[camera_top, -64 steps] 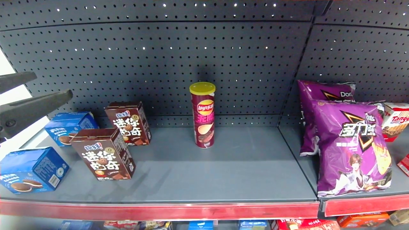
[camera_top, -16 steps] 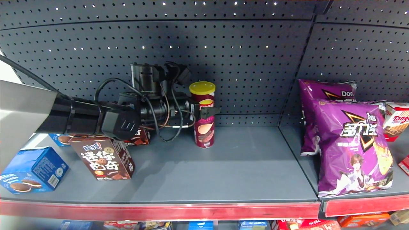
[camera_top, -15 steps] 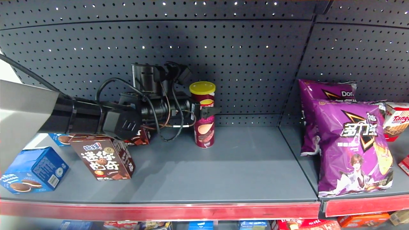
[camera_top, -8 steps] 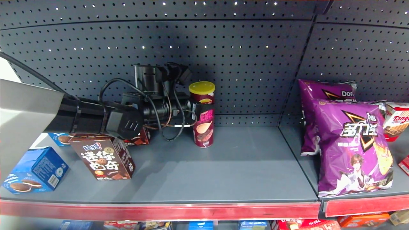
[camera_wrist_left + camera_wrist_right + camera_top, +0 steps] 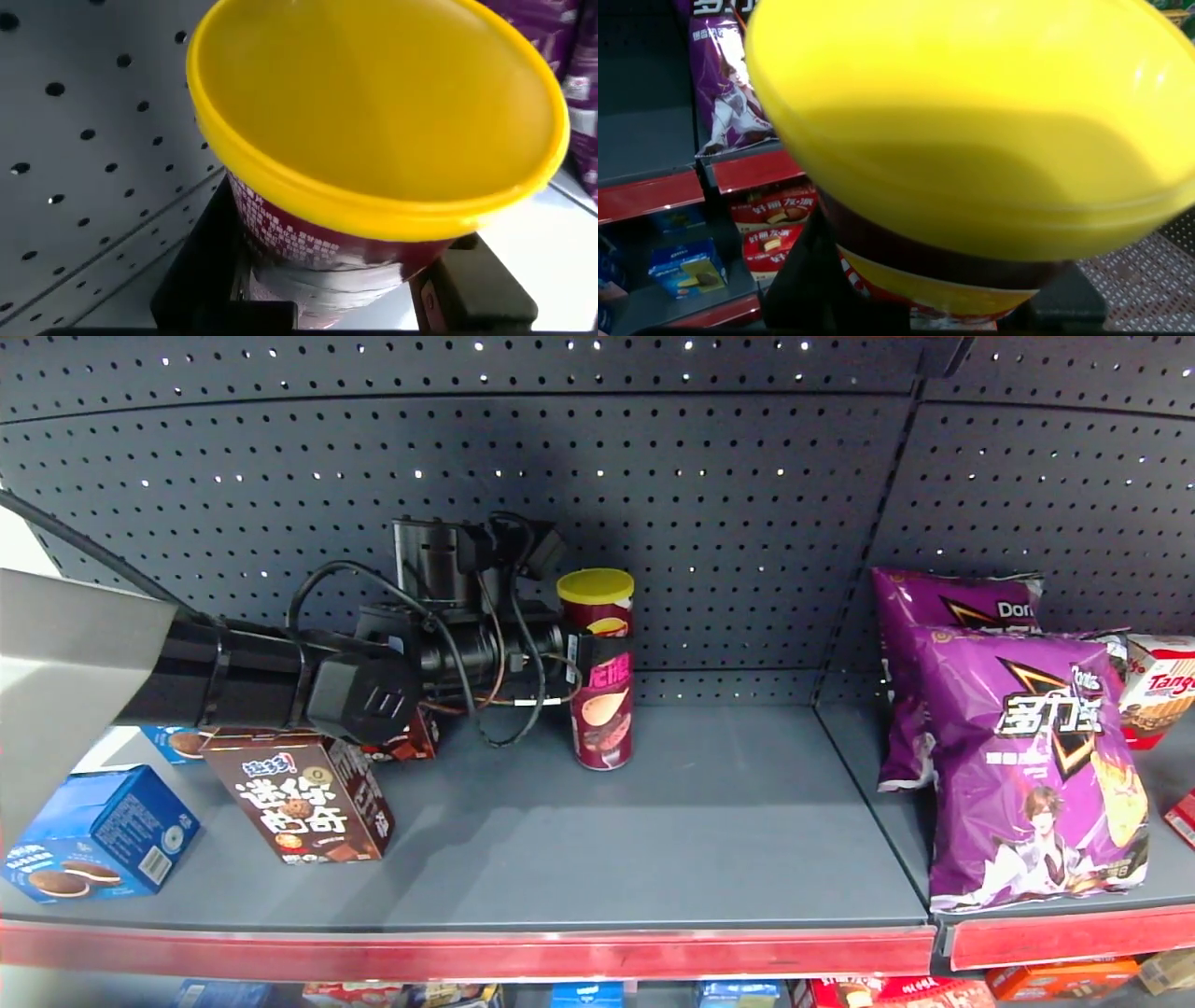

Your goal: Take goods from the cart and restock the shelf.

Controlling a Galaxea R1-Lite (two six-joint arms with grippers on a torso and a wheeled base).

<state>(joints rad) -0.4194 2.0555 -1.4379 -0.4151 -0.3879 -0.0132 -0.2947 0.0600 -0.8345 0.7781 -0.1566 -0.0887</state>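
A dark red chips can (image 5: pixel 602 672) with a yellow lid stands upright at the back of the grey shelf (image 5: pixel 728 821). My left arm comes in from the left, and my left gripper (image 5: pixel 597 658) is shut on the can's upper half. In the left wrist view the yellow lid (image 5: pixel 374 112) sits between the black fingers (image 5: pixel 201 271). My right gripper (image 5: pixel 934 299) is shut on a second yellow-lidded chips can (image 5: pixel 971 121), held in front of the lower shelves.
Brown cookie boxes (image 5: pixel 303 798) and blue cookie boxes (image 5: pixel 98 835) stand under and beside my left arm. Purple snack bags (image 5: pixel 1027 765) lean on the adjoining shelf to the right. Bare shelf lies between the can and the bags. A red rail (image 5: pixel 467 952) edges the front.
My left arm came in from the left edge and its fingers went from open around the shelf can to shut on it. The can has turned and shifted slightly right.
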